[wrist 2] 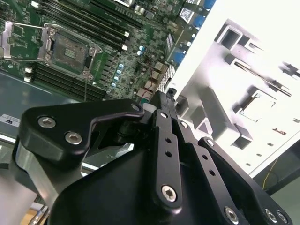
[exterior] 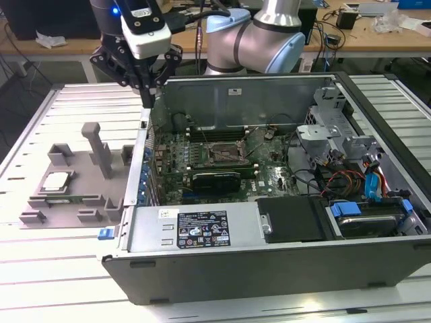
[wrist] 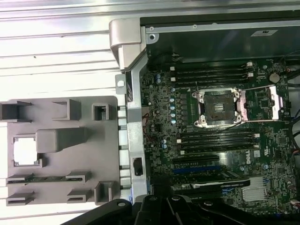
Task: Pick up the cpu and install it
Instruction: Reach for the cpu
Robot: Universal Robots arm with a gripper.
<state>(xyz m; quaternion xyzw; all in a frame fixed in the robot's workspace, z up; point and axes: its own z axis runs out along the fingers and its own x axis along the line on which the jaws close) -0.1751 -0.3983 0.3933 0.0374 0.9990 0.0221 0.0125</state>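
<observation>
Gripper (exterior: 149, 99) hovers over case wall (exterior: 144, 158), cpu (exterior: 56, 180) and socket (exterior: 225, 153) either side.

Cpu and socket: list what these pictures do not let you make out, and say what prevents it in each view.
First wrist view: the cpu is washed out white by glare, so its surface detail is lost.
Exterior view: the contacts inside the socket are too small to see.
Second wrist view: the gripper hides part of the grey tray.

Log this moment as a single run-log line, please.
gripper: shut, empty, over case edge | cpu: on grey tray | socket: open, empty
</observation>
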